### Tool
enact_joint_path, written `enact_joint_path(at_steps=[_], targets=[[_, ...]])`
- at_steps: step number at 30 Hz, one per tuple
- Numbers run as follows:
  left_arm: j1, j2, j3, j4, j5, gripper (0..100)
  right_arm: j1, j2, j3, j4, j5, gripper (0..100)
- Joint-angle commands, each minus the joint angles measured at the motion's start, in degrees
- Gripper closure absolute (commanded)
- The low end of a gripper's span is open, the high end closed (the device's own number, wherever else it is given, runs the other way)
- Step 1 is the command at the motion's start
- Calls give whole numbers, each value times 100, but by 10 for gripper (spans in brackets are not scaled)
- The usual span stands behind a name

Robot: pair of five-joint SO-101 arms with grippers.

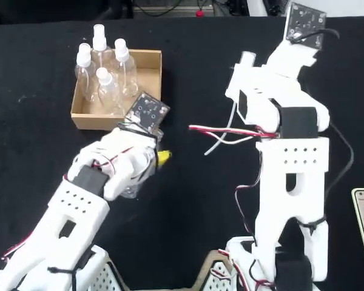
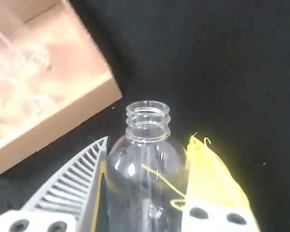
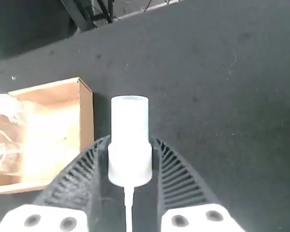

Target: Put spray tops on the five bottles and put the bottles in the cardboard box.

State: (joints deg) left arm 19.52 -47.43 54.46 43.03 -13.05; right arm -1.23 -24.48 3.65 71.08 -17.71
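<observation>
Black cloth table (image 1: 188,73). Uncapped clear bottle (image 2: 146,121) clamped in left gripper (image 2: 149,141), just beside cardboard box (image 1: 150,63); base cut off, body mostly hidden under arm from above. Four capped bottles (image 1: 103,70) upright in box, blurred by glare in wrist views. White spray top (image 3: 129,130) pinched in right gripper (image 3: 130,145), dip tube running out of frame.
</observation>
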Motion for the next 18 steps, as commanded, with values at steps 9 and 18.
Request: enact_joint_path(at_steps=[9, 18], targets=[[426, -1662, 875, -571, 70, 851, 62, -760, 796, -1213, -536, 987], [910, -2110, 1130, -563, 62, 851, -70, -1877, 2176, -2286, -721, 987]])
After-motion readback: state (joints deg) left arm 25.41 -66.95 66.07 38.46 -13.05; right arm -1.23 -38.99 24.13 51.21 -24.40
